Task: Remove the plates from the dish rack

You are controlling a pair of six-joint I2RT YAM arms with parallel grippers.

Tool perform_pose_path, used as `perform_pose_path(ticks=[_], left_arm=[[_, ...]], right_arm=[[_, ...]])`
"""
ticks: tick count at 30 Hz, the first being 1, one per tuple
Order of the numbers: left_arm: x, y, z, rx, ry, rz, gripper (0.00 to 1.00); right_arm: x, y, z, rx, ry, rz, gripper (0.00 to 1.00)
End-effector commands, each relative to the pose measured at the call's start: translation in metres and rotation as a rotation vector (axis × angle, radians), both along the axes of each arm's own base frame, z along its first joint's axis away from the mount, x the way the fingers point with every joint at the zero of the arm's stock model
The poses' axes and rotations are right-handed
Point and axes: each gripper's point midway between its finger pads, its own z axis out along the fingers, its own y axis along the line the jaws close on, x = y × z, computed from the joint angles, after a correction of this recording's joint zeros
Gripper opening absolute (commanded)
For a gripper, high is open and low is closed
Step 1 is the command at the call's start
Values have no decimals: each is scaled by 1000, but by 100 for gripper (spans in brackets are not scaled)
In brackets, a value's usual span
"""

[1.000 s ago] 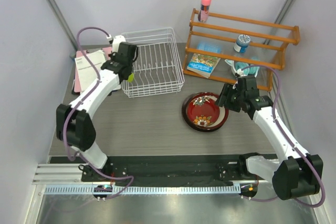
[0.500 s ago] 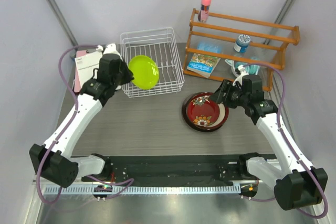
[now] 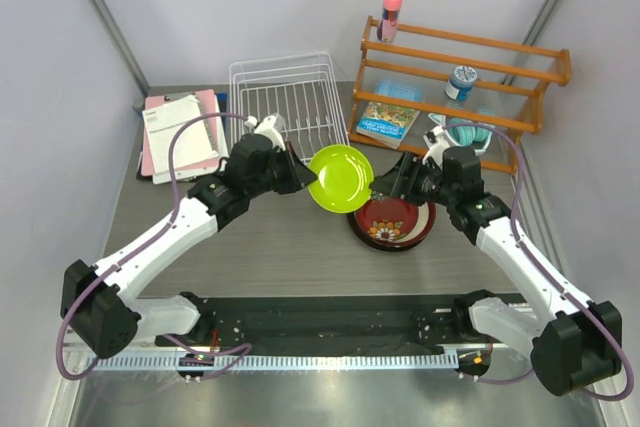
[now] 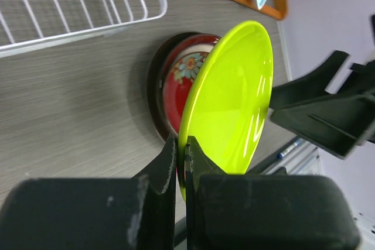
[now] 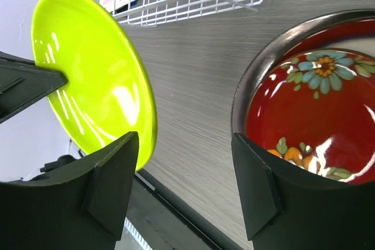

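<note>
Plate (image 4: 234, 98) hangs clamped in outstretched left end effector (image 4: 182, 147).

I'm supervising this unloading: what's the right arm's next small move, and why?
Probably ease the right end effector over the free rim of the lime green plate: its jaws stand open near it, while the left end effector pinches the opposite edge.

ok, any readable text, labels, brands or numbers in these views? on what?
No text can be read in any view.
Booklet on the wooden shelf: cover print, too small to read.
White sheet on the pink folder: printed lines, too small.
Blue-lidded jar: label blurred.
Pink-capped bottle: no legible marking.
Lime green plate, red floral plate, dish rack: no text.
</note>
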Motion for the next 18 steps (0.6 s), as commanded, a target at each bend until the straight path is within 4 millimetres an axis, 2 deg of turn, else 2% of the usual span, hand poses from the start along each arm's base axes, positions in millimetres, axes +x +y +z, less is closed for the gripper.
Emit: perform_pose_path(ticks=[1, 5, 7, 9, 10, 13, 15, 16, 18], left_arm=[[-1, -24, 31, -120, -73, -38, 0], [-5, -30, 26, -109, -67, -43, 0], [-5, -30, 21, -99, -60, -37, 0], [-6, -32, 20, -99, -56, -51, 0], [-7, -35, 17, -95, -46, -57, 0], [-9, -39, 16, -95, -46, -69, 0], [-10, -39, 15, -95, -49, -74, 0], [-9, -39, 16, -89, -57, -77, 13], [-8, -32, 11, -57, -57, -51, 41]], right_arm=[[6, 16, 9, 58, -45, 30, 70], [5, 25, 12, 71, -53, 55, 70], [6, 27, 8, 65, -41, 59, 67], [5, 30, 4, 66, -29, 76, 49], [6, 31, 1, 64, -21, 78, 32], [6, 32, -2, 73, -15, 76, 1], [6, 29, -2, 66, -17, 61, 1], [7, 26, -1, 54, -20, 42, 1], [11, 7, -3, -22, -26, -56, 1]])
